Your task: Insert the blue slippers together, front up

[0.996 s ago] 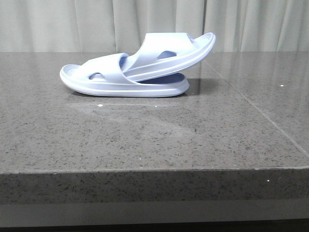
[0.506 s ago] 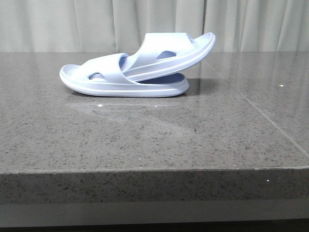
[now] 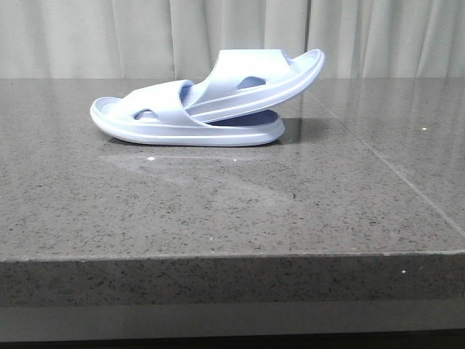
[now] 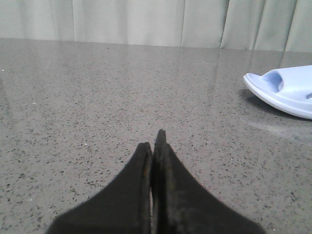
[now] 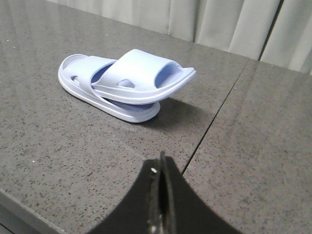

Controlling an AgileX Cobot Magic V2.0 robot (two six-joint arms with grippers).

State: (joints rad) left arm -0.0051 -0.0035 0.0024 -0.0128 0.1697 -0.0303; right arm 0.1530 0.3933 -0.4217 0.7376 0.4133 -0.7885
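The two pale blue slippers sit nested at the far middle of the dark stone table. The lower slipper [image 3: 174, 125] lies flat on its sole. The upper slipper [image 3: 258, 76] has its heel pushed under the lower one's strap and tilts up to the right. Both show in the right wrist view, the lower [image 5: 78, 78] and the upper [image 5: 141, 73]. The left wrist view shows only one end of the lower slipper [image 4: 287, 90]. My left gripper [image 4: 153, 146] is shut and empty, well away from them. My right gripper [image 5: 161, 168] is shut and empty, short of the slippers. Neither gripper shows in the front view.
The table's front edge [image 3: 232, 254] runs across the front view. A thin seam [image 3: 392, 171] in the stone runs diagonally right of the slippers. Pale curtains [image 3: 145, 36] hang behind the table.
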